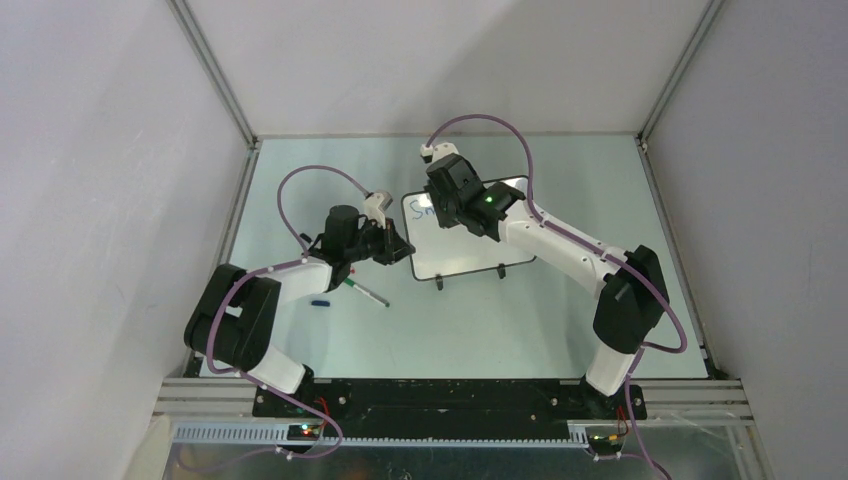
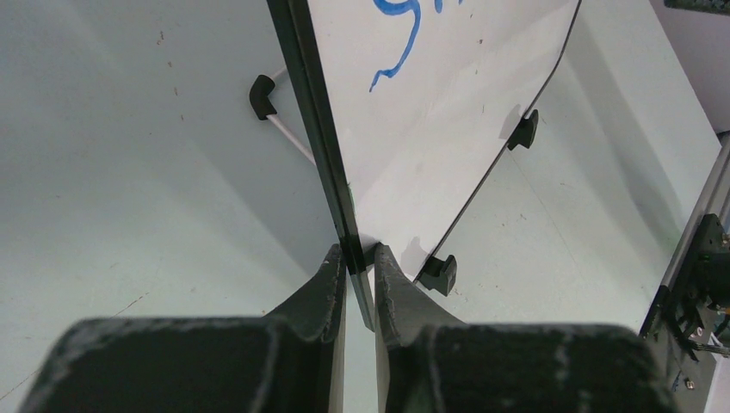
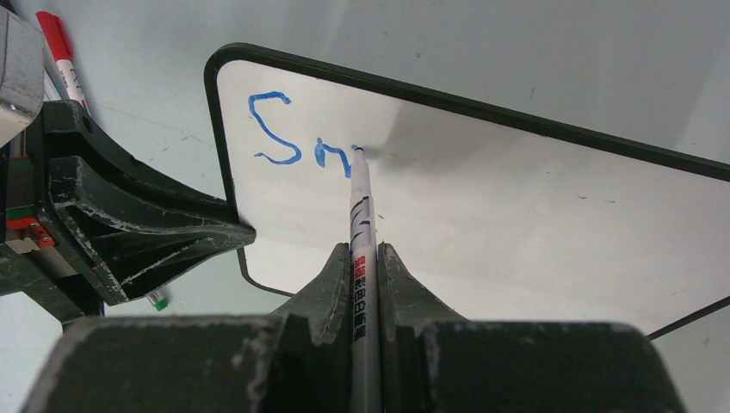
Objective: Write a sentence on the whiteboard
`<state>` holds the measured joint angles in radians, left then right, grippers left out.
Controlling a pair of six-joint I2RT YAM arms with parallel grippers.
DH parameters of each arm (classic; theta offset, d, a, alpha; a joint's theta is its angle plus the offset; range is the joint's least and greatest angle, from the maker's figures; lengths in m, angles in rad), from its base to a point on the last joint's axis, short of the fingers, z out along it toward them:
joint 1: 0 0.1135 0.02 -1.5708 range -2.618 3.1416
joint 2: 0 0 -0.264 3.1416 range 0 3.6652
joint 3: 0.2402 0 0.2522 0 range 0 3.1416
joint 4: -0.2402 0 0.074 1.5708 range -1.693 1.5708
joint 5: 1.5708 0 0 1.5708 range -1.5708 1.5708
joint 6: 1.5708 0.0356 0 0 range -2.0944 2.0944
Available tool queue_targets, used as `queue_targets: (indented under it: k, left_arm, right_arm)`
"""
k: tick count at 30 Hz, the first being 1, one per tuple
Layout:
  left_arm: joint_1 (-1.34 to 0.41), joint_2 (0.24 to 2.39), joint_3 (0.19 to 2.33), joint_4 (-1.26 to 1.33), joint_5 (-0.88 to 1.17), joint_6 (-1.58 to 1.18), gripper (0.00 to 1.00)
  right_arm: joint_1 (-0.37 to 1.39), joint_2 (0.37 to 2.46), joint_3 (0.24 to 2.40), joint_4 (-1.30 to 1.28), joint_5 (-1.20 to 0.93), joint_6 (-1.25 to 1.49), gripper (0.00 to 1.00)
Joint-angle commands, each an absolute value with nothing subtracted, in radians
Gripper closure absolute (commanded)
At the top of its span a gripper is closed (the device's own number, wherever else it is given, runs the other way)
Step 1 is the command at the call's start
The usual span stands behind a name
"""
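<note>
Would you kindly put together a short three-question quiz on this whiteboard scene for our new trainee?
1. True or false: the left gripper is clamped on the edge of the whiteboard.
2. What is the right gripper holding? A) an eraser B) a marker C) a cloth
3. Fill in: the writing on the board is coloured ____.
Key: 1 true; 2 B; 3 blue.

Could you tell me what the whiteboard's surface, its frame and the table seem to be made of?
The whiteboard: glossy white coated sheet, probably; soft shadows lie on it. Its frame: thin, black, dull sheen; plastic or painted metal, I cannot tell which. The table: pale green, smooth matt top with small specks and scratches; material unclear.
</note>
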<state>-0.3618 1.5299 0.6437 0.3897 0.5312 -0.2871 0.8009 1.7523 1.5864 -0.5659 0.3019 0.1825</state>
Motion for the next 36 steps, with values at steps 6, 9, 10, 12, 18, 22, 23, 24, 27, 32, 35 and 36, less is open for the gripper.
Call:
queue_targets:
  k: [6,9,10,12,18,22,23,24,27,32,35,36]
  left_arm:
    - [-0.38,1.517,0.666,0.342,0.518,-0.236,1.0]
    - [-0.381,1.517,0.665,0.341,0.518,-0.236,1.0]
    - [-0.38,1.516,0.666,0.34,0.517,-0.235,1.0]
    - [-0.38,1.515,0.665,0.34,0.516,-0.235,1.0]
    - [-0.381,1.513,0.665,0.337,0.514,-0.232,1.0]
    - [-0.38,1.511,0.666,0.337,0.513,-0.232,1.0]
    - [-0.381,1.511,0.666,0.337,0.514,-0.232,1.0]
    - [-0.381,1.512,0.666,0.336,0.513,-0.232,1.0]
    - [-0.381,1.512,0.666,0.337,0.513,-0.232,1.0]
    - [-0.38,1.511,0.666,0.336,0.513,-0.232,1.0]
    - [-0.381,1.51,0.666,0.335,0.513,-0.232,1.0]
    - [-0.381,1.51,0.666,0.335,0.514,-0.232,1.0]
  right_arm:
    - [0.781,1.727,1.591,-0.567,0.337,0.185,1.0]
    - [0.779,1.722,1.583,-0.565,0.337,0.184,1.0]
    - [0.779,1.721,1.581,-0.564,0.337,0.185,1.0]
    - [0.778,1.718,1.576,-0.563,0.333,0.185,1.0]
    - [0.776,1.712,1.561,-0.563,0.338,0.188,1.0]
    - [0.772,1.706,1.556,-0.563,0.335,0.189,1.0]
    - [0.773,1.706,1.555,-0.562,0.333,0.19,1.0]
    - [0.774,1.707,1.553,-0.562,0.33,0.19,1.0]
    - [0.776,1.71,1.55,-0.563,0.327,0.191,1.0]
    - [0.781,1.71,1.538,-0.566,0.329,0.189,1.0]
    - [0.784,1.71,1.532,-0.569,0.329,0.189,1.0]
    - [0.786,1.709,1.532,-0.57,0.329,0.188,1.0]
